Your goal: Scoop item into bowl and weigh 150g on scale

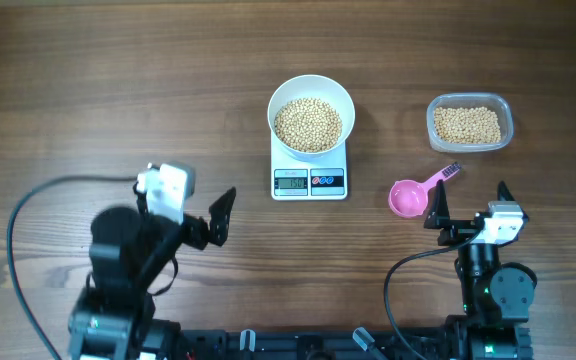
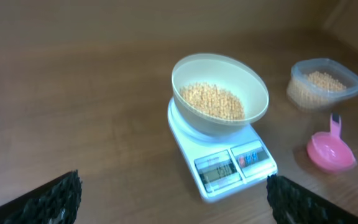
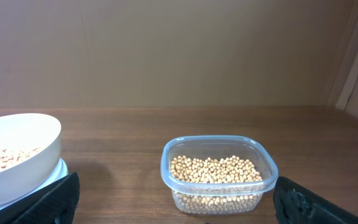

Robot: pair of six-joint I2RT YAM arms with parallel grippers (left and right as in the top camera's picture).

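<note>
Since the bowl (image 1: 311,92) of beans (image 1: 308,124) is sitting on the scale (image 1: 310,181) for weighing, the left gripper (image 1: 190,195) and right gripper (image 1: 468,200) are hanging wide open and empty, well apart from it, apparently leaving the reading undisturbed, with the scoop (image 1: 408,197) lying near the tub (image 1: 469,146).

**Overhead view:** bright, even, diffuse light from above; sharp except for the blurred left arm. The small white square digital scale (image 1: 309,183) throws a thin, soft shadow onto the brown wooden table (image 1: 118,80).

**Left wrist view:** dimmer, with a muddy warm cast and soft blur overall. The round white bowl (image 2: 194,71) on the scale reads greyish-cream. The clear rounded plastic tub (image 2: 309,99), beyond and right of the scale, is the most smeared.

**Right wrist view:** moderately lit and crisp. The tub, right of the scale, shows small rim highlights and a faint shadow toward the scale.
</note>
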